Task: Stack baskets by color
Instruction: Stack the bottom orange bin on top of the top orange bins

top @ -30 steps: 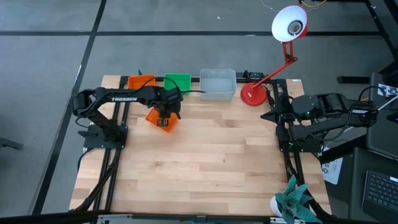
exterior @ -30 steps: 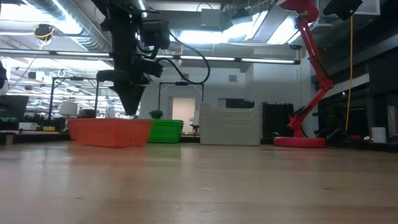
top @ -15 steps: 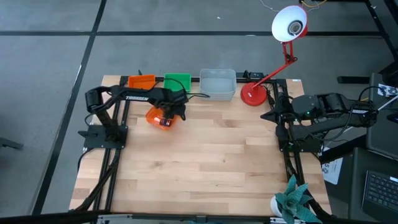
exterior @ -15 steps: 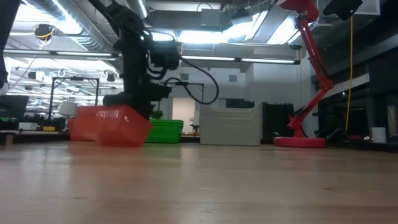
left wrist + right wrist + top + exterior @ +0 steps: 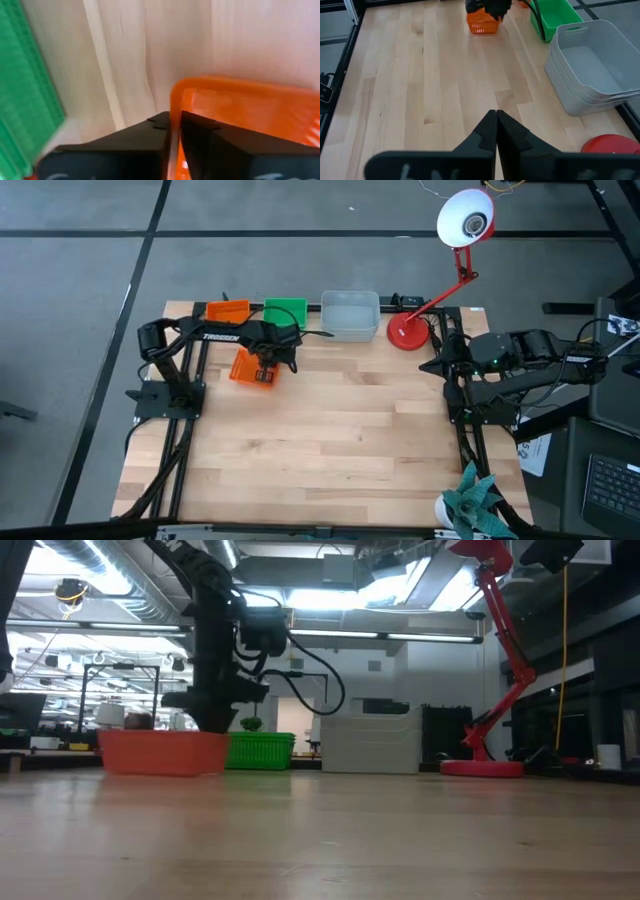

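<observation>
Baskets worry us: our left claw [image 5: 264, 363] pinches the rim of the loose orange basket [image 5: 250, 368] on the bench [image 5: 330, 440] at ten o'clock, which could slip and tip.

high: overhead, straight down | low: table-level | wrists: close, forward

back row L→R: bin stack [image 5: 227, 310] | bin [image 5: 286, 311] | bin stack [image 5: 351, 315] | lamp [image 5: 408, 332]; loose bin [image 5: 251, 369] in front
</observation>
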`<action>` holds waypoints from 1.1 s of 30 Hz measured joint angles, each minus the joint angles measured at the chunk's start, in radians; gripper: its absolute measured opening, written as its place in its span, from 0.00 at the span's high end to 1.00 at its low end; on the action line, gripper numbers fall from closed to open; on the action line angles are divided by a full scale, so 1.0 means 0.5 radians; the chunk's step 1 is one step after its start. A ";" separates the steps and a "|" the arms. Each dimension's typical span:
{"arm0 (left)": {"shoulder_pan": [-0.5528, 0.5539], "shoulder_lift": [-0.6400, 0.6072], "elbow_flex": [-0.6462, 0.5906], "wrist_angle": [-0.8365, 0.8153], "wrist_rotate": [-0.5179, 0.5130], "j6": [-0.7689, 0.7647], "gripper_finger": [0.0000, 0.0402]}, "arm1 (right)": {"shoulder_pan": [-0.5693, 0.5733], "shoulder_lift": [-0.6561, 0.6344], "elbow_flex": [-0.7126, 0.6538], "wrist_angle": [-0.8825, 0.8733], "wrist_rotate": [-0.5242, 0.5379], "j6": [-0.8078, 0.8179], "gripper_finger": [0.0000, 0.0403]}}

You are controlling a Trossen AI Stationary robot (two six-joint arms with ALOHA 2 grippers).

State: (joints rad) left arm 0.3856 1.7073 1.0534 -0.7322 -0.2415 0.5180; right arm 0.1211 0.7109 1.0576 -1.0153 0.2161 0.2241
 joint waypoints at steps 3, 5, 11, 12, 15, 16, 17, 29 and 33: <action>-0.002 -0.002 0.122 -0.266 -0.012 -0.089 0.98 | 0.000 0.000 0.000 0.000 0.000 0.000 0.98; 0.002 -0.003 0.235 -0.443 -0.081 -0.081 0.99 | 0.000 0.000 0.000 0.000 0.000 -0.001 0.98; 0.220 -0.059 0.701 -0.831 -0.199 -0.013 1.00 | 0.000 0.000 0.000 -0.002 -0.001 -0.049 0.98; 0.275 -0.062 0.799 -0.893 -0.200 -0.003 1.00 | 0.000 0.000 0.000 -0.004 -0.001 -0.050 0.98; 0.474 -0.066 1.084 -1.083 -0.200 0.079 1.00 | 0.000 0.000 0.000 -0.033 -0.001 -0.049 0.98; 0.550 -0.066 1.160 -1.114 -0.199 0.122 1.00 | -0.001 0.000 0.000 -0.042 -0.001 -0.050 0.98; 0.631 -0.066 1.219 -1.118 -0.200 0.165 1.00 | 0.000 0.000 0.000 -0.045 -0.001 -0.052 0.98; 1.206 0.005 1.296 -0.995 -0.136 0.508 1.00 | 0.000 0.001 0.000 -0.049 -0.001 -0.094 0.98; 1.286 0.130 1.296 -0.991 0.028 0.545 1.00 | 0.000 0.001 0.000 -0.044 -0.001 -0.097 0.98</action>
State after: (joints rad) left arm 1.0287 1.7722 1.7012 -1.2276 -0.2274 0.7903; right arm 0.1210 0.7113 1.0576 -1.0374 0.2157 0.1756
